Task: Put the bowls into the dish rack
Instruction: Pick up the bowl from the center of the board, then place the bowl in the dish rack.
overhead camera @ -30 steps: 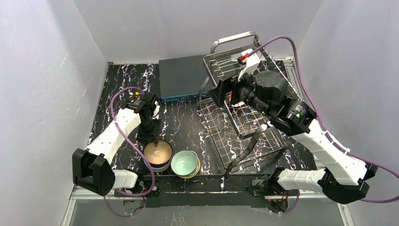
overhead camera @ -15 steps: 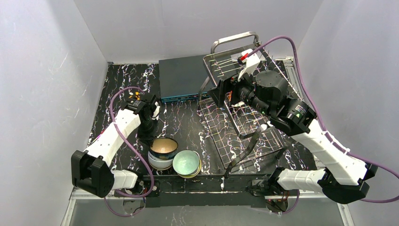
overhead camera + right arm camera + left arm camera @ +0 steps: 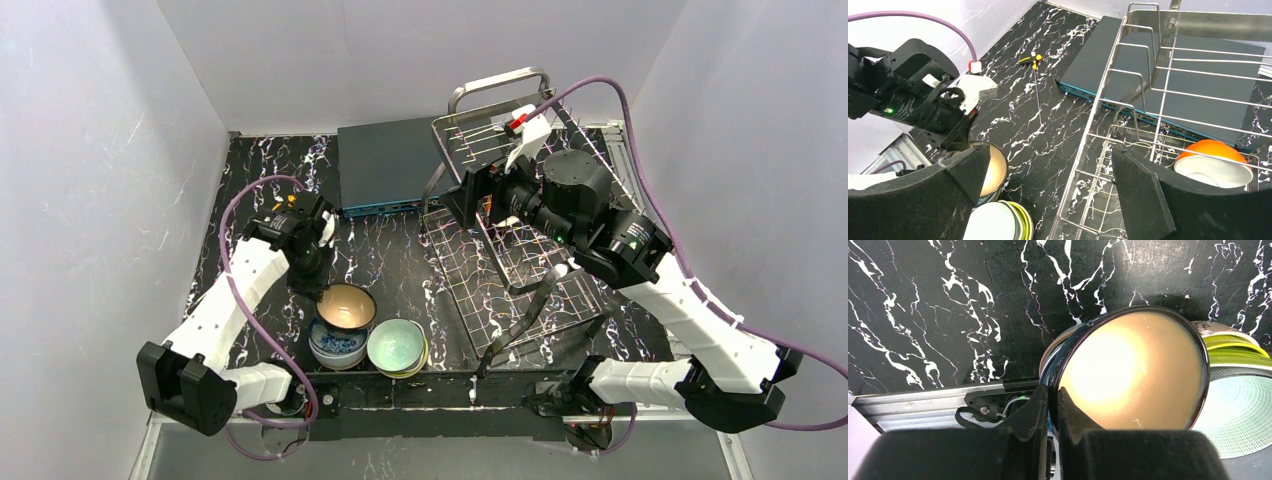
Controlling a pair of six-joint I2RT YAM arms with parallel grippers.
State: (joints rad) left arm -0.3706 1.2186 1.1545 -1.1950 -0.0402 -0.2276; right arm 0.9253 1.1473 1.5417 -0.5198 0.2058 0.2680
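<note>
While left claw [image 3: 1053, 396] pinches beige bowl [image 3: 1128, 370] rim, right claw [image 3: 1050, 156] hangs spread over dish rack [image 3: 1208, 20] edge

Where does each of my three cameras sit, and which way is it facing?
Top external: above, behind the bases, looking down on table and dish rack; both arms show.
Left wrist: looks down past the shut left gripper at the beige bowl it pinches.
Right wrist: over the dish rack, facing the left arm; open right gripper frames it.
Shared: all see the beige bowl.

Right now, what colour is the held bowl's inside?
Bowl: creamy beige inside, dark rim; left wrist view.
</note>
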